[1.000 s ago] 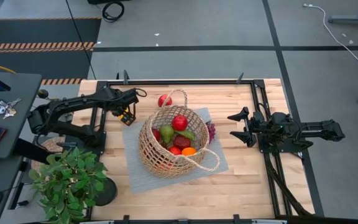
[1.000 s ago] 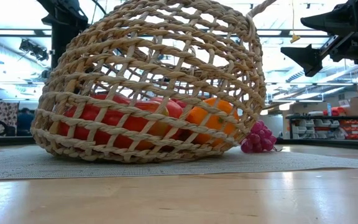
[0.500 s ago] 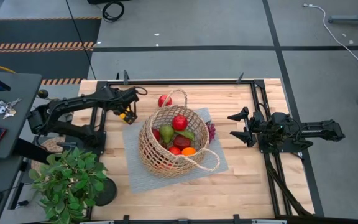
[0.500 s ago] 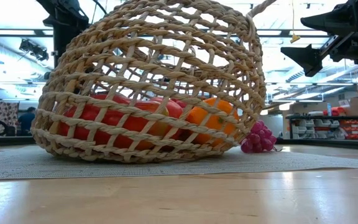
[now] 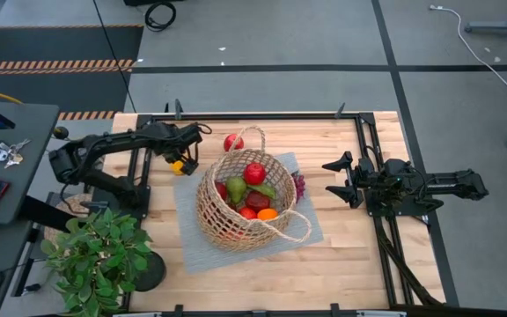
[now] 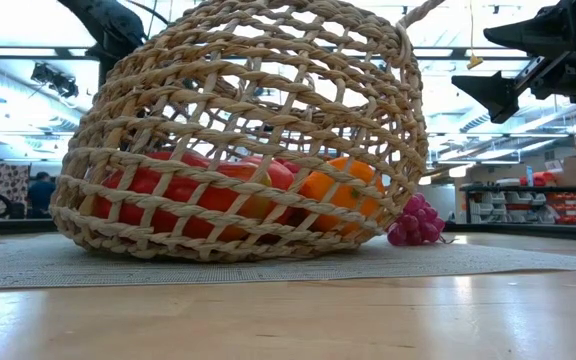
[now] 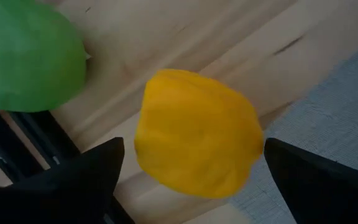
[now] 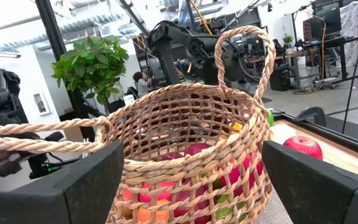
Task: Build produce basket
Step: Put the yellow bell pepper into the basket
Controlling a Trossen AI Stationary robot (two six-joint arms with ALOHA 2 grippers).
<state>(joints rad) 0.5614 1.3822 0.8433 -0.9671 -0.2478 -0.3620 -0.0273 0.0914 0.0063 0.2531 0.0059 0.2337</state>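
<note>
Two dark fingers (image 7: pixel 73 180) of the left claw (image 7: pixel 191 180) are seen spread wide, one on each side of a yellow lemon (image 7: pixel 194 134), and nothing is pinched between them yet. The lemon is framed squarely in the gap, so the coming move is judged to be a straight drop onto it and a closing of the fingers. Its long axis is seen to run slantwise across the gap rather than along it; a small turn of the wrist may be wanted before the squeeze. A green fruit (image 7: pixel 27 53) lies just beside the lemon on the bare wood, close enough to be nudged.

From above, the left claw (image 5: pixel 183 158) is found at about ten o'clock from the basket (image 5: pixel 245 207), over the table (image 5: pixel 341 264) at the edge of the grey mat (image 5: pixel 187 229), with the lemon (image 5: pixel 177 165) under it. The left arm is stretched in from nine o'clock, elbow raised and wrist bent down. The basket lies toward four o'clock from this claw, so a lift and a swing that way is judged to follow the grasp.

Much produce (image 5: pixel 252 189) is already held in the basket. A red apple (image 5: pixel 232 142) rests on the table at eleven o'clock from the basket, and purple grapes (image 5: pixel 299 185) are tucked against its three o'clock side.

The right claw (image 5: pixel 331 179) is also spread, holds nothing, and waits well apart at three o'clock; the left arm is clearly the nearer to the lemon.
</note>
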